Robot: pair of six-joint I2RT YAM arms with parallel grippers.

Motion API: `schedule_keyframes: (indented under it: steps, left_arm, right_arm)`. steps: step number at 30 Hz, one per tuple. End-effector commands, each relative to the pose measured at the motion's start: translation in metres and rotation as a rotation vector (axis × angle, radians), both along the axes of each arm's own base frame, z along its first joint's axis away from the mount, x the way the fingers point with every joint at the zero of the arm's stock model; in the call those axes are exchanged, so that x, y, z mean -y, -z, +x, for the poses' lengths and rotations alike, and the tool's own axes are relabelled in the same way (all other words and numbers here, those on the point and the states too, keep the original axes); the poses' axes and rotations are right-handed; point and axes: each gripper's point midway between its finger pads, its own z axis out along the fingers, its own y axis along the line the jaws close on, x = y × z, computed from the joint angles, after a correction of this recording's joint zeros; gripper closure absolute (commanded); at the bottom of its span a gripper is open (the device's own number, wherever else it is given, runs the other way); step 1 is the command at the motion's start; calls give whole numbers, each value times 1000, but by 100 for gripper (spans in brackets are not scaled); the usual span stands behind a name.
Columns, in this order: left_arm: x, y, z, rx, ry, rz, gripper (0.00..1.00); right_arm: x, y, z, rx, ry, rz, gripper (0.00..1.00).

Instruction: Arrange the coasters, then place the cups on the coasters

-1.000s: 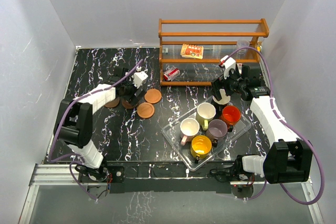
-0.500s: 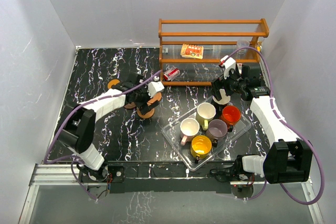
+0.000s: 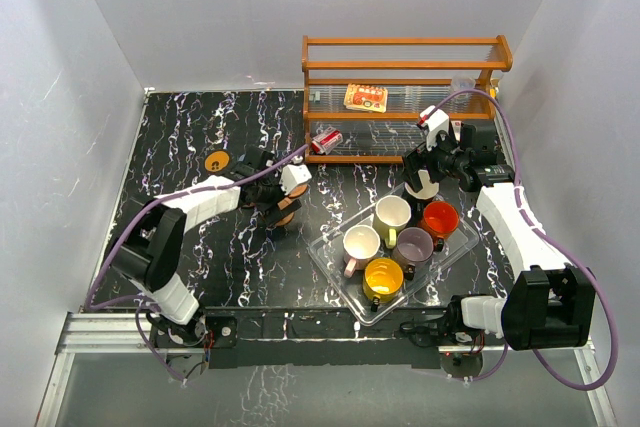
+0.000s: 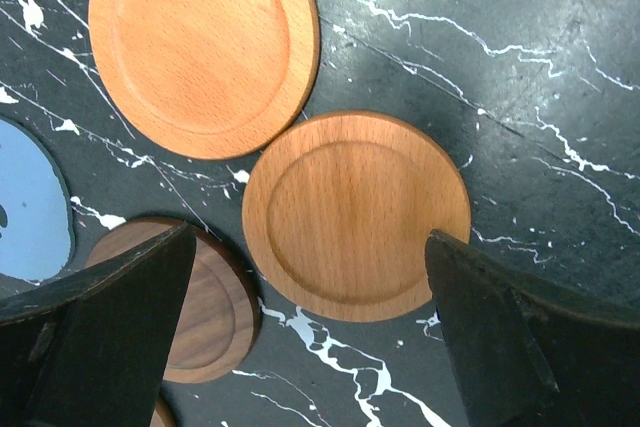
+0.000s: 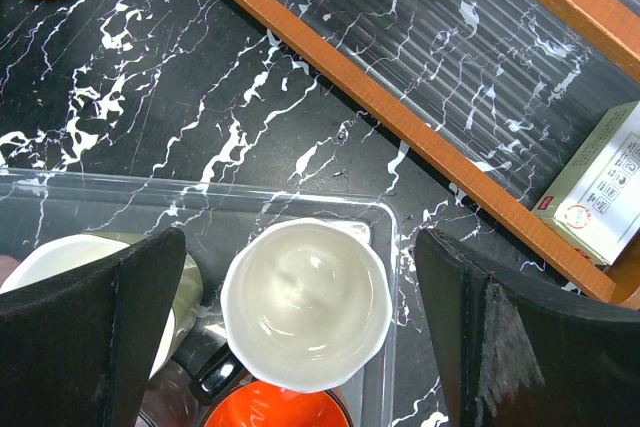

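Coasters (image 4: 355,215) bunched on the table (image 3: 200,127), cups (image 3: 383,277) in the tray (image 3: 330,259)

Two orange-brown, one dark brown and one blue-grey disc lie close together left of the clear tray, with two more close beside them, farther left. The left gripper (image 4: 310,237) hangs over the bunch, jaws spread wide, holding nothing. The right gripper (image 5: 300,247), equally wide and empty, hangs over the white cup (image 5: 305,302) at the tray's far corner.

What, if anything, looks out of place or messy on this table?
Nothing is spilled or broken. One orange-brown coaster lies at the left edge of the other coasters, which huddle unevenly under the left arm's fingers. The cups all stand upright in the clear tray.
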Motion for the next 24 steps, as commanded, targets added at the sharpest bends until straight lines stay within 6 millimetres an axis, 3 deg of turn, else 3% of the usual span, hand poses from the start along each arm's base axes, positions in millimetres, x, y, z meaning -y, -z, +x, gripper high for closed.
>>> schedule_keyframes:
  steps: [1,5,10,24]
  left_arm:
    - [-29,17,-44,-115,2,97,2]
    - [-44,17,-64,-134,-6,128,1]
    - [-69,13,-72,-99,-86,183,1]
    - [-165,12,-59,-73,-386,241,1]
  right_arm:
    - [3,-10,5,52,-1,-12,2]
    - [3,-11,5,53,-1,-12,2]
    - [1,-12,4,58,-5,-9,2]
    - [0,-16,3,64,-11,-2,2]
